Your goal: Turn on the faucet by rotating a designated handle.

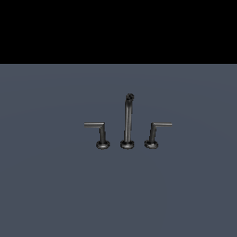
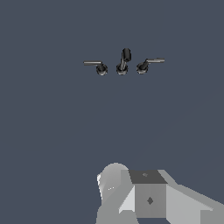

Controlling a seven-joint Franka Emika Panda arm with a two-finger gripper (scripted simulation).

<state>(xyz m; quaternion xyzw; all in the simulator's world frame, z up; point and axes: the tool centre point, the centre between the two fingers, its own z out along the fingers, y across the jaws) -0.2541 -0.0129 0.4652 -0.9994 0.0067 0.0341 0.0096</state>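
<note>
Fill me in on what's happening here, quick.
Nothing is being handled yet. A three-piece faucet stands on the grey surface: a tall spout in the middle and a lever handle on each side. The designated handle, whose arm bends toward the exterior view's right, is untouched. The arm does not appear in the exterior view. The wrist view shows part of the robot's grey body well short of the faucet, but the jaws themselves cannot be made out.
</note>
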